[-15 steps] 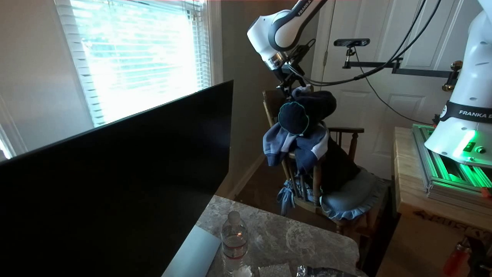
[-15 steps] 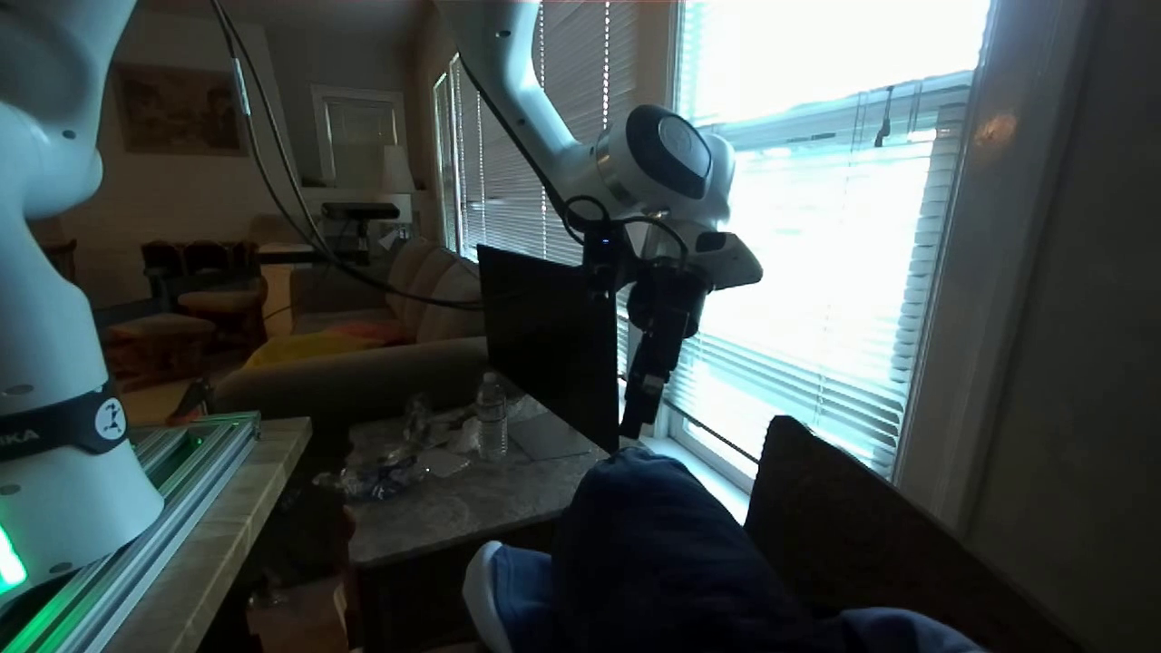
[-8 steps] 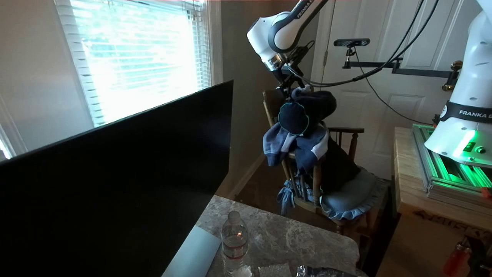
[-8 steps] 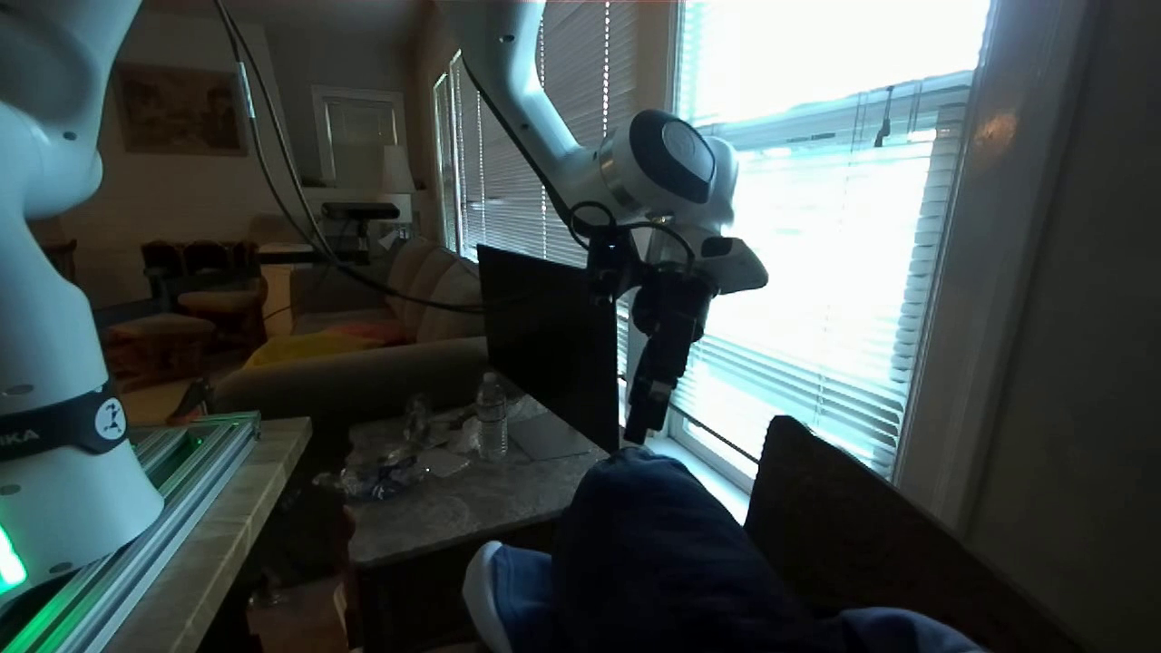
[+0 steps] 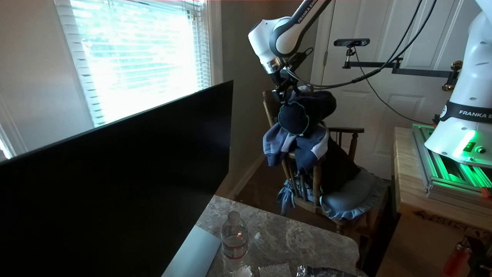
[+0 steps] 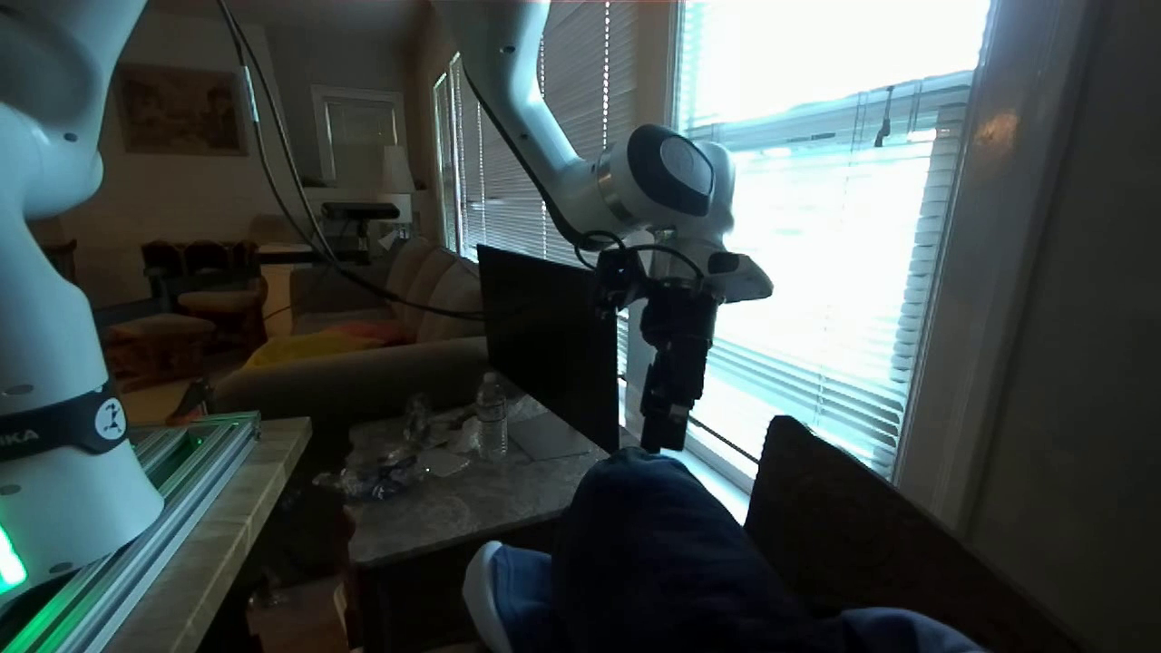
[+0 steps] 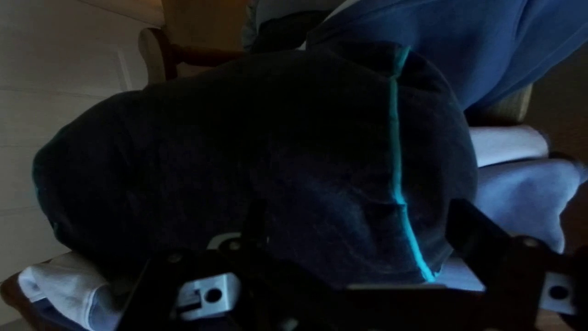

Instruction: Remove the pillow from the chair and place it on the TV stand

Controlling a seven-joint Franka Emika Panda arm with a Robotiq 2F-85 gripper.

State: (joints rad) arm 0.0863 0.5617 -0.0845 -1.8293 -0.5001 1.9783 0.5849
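The dark navy pillow with teal piping (image 5: 294,118) lies over a blue and white garment (image 5: 276,144) on the back of the wooden chair (image 5: 317,181). The pillow also shows in an exterior view (image 6: 653,535) and fills the middle of the wrist view (image 7: 220,151). My gripper (image 5: 283,98) is at the pillow's upper edge, pointing down, also in an exterior view (image 6: 665,440). In the wrist view my gripper (image 7: 358,216) is open, its fingers wide apart with the teal-edged end between them. I cannot tell whether they touch it. The stone-topped TV stand (image 5: 300,238) also shows in an exterior view (image 6: 472,508).
A large black TV (image 5: 127,192) rises beside the chair, near the window (image 5: 142,57). A plastic bottle (image 5: 234,242), a silver flat object (image 5: 194,250) and wrappers (image 5: 323,271) are on the stand. The wooden robot table (image 5: 407,173) stands on the chair's far side.
My gripper has moved down to the pillow and turned more upright. In an exterior view its tips have shifted slightly right. The pillow, garment and chair have not moved.
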